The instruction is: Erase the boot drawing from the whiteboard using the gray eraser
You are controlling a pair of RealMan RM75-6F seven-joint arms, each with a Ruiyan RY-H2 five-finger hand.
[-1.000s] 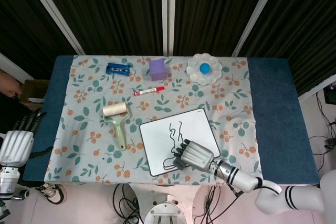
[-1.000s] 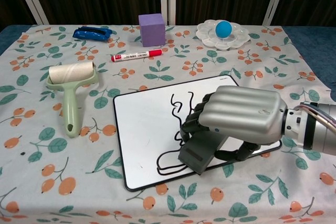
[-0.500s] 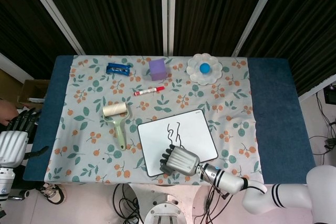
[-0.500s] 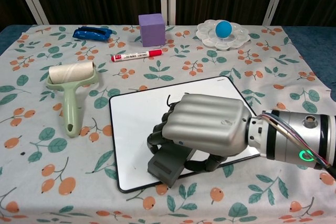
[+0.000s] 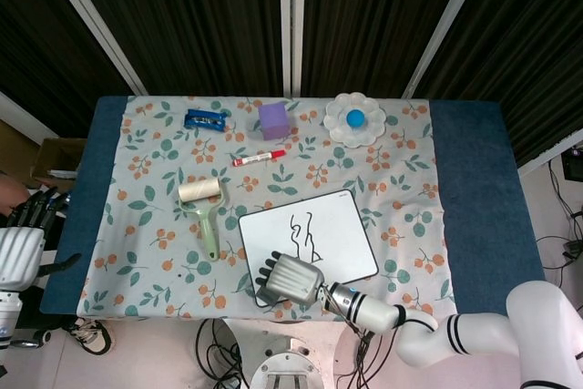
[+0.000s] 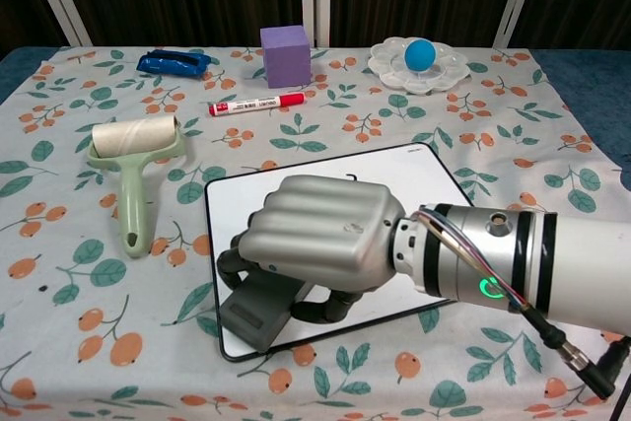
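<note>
We see both views evenly and brightly lit from overhead, sharp throughout. Soft highlights sit on the right hand [image 6: 320, 234], which casts a faint shadow on the whiteboard [image 6: 258, 206]. Behind the desk [image 5: 474, 189] the dark curtains [image 5: 200, 15] stay dim. No blur shows.

A table [image 5: 474, 198] with a dark blue top carries a pale cloth [image 5: 146, 189] printed with orange berries and green leaves, the blue left bare in strips at three and nine o'clock. At twelve o'clock hang black pleated curtains [image 5: 200, 25], crossed by white bars [image 5: 291, 15] that run upright at the middle and slant outward to either side. The floor is light, with dark cables [image 5: 560, 234] trailing at four o'clock and a cardboard box [image 5: 59, 157] at nine.
</note>
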